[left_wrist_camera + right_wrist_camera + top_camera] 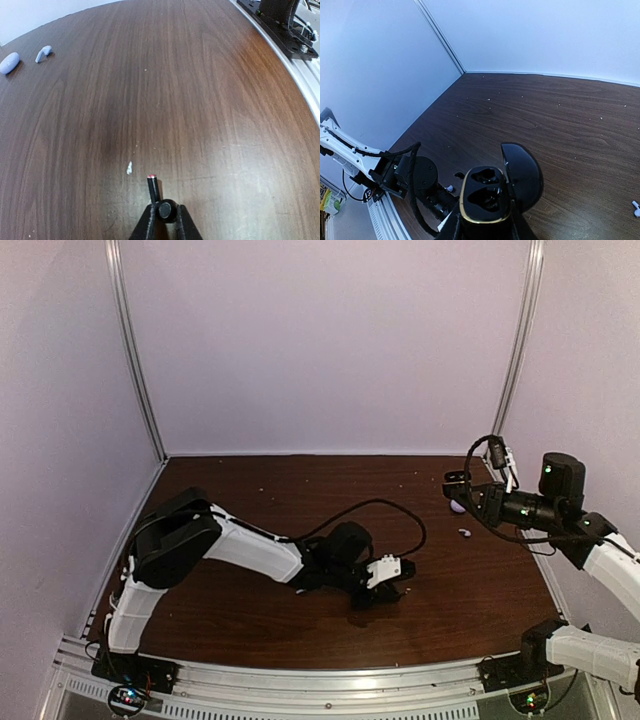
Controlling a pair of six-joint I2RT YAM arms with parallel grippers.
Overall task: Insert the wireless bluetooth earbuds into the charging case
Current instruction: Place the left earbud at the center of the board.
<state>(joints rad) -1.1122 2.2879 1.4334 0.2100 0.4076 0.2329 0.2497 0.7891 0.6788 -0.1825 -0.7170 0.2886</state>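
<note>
Black wireless bluetooth earbud [164,209] with a round body and a short red-tipped stem sits pinched between the closed-in fingers of the left tool [165,214], low over the near middle of the dark brown wooden worktop [260,490]. A tiny white fleck [129,168] lies just beside it on the wood, too small to identify.

The right tool [485,220] grips a black glossy charging case [482,192] with a gold rim. It is held above the far right of the worktop, lid swung open and both moulded wells exposed.

Near that tool, on the right side, a white stemmed earbud [465,533] lies on the wood. A pale oval piece [457,506] lies just beyond it, apart from it, and well away from the left tool.
</note>
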